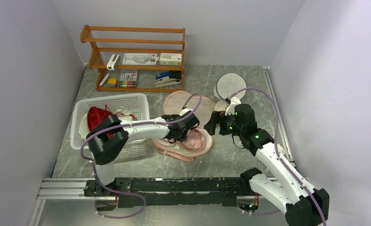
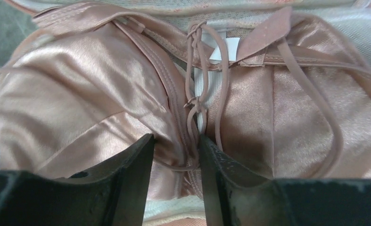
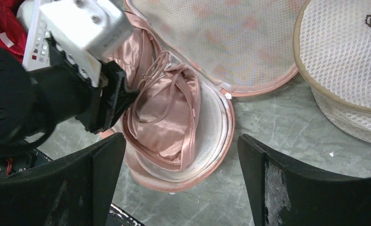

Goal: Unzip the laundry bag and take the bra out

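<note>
The peach-pink laundry bag point(image 1: 181, 100) lies unzipped at mid-table, its mesh lid point(image 3: 230, 42) folded back away from me. The pale pink satin bra point(image 1: 198, 140) lies in the lower shell point(image 3: 211, 155), with its straps looped on top. My left gripper point(image 1: 188, 133) is down on the bra point(image 2: 79, 94). Its jaws point(image 2: 176, 141) stand narrow, pinching the centre fold and a strap. From the right wrist view it point(image 3: 119, 96) sits at the bra's point(image 3: 169, 113) left side. My right gripper point(image 1: 212, 123) is open and empty, hovering over the bag's right edge point(image 3: 181, 137).
A white basket point(image 1: 122, 106) at the left holds a dark red garment point(image 1: 96, 117). A cream round mesh pouch point(image 1: 230, 84) stands behind the right gripper and shows in the right wrist view point(image 3: 348, 61). A wooden shelf point(image 1: 136, 59) with small items stands at the back.
</note>
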{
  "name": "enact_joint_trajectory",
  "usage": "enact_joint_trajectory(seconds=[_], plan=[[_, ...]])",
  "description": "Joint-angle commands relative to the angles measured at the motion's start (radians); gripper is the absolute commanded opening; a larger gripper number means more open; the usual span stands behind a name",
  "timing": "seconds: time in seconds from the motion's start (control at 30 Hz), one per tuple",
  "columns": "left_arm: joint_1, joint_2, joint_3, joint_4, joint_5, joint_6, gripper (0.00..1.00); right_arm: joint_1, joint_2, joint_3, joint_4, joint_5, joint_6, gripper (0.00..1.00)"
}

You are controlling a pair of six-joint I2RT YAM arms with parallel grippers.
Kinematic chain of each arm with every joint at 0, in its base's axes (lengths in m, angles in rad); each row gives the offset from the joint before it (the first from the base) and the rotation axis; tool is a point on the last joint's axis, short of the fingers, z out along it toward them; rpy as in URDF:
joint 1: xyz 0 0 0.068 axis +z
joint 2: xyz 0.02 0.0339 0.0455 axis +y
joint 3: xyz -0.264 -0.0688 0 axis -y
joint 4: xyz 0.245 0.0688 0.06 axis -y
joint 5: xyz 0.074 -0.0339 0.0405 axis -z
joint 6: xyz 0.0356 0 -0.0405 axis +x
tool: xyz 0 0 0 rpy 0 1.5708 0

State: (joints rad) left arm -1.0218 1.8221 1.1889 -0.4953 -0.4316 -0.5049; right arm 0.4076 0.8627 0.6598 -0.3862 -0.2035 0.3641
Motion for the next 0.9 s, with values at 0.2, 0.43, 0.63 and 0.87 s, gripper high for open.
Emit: enact_joint_trajectory(seconds=[0.2, 0.43, 0.63, 0.87], plan=[[0.000, -0.024, 0.072, -0.016, 0.018, 0.053, 0.16, 0.001, -0.010, 0.012, 0.006, -0.002, -0.009, 0.90], [-0.001, -0.209, 0.134, -0.054, 0.080, 0.095, 0.07, 0.000, -0.008, 0.019, -0.004, 0.004, -0.001, 0.90], [0.030, -0.362, 0.183, -0.083, 0.107, 0.137, 0.07, 0.000, -0.022, 0.027, -0.017, 0.024, 0.013, 0.90], [0.245, -0.494, 0.226, -0.126, 0.173, 0.219, 0.07, -0.001, -0.062, 0.034, -0.031, 0.075, 0.029, 0.90]])
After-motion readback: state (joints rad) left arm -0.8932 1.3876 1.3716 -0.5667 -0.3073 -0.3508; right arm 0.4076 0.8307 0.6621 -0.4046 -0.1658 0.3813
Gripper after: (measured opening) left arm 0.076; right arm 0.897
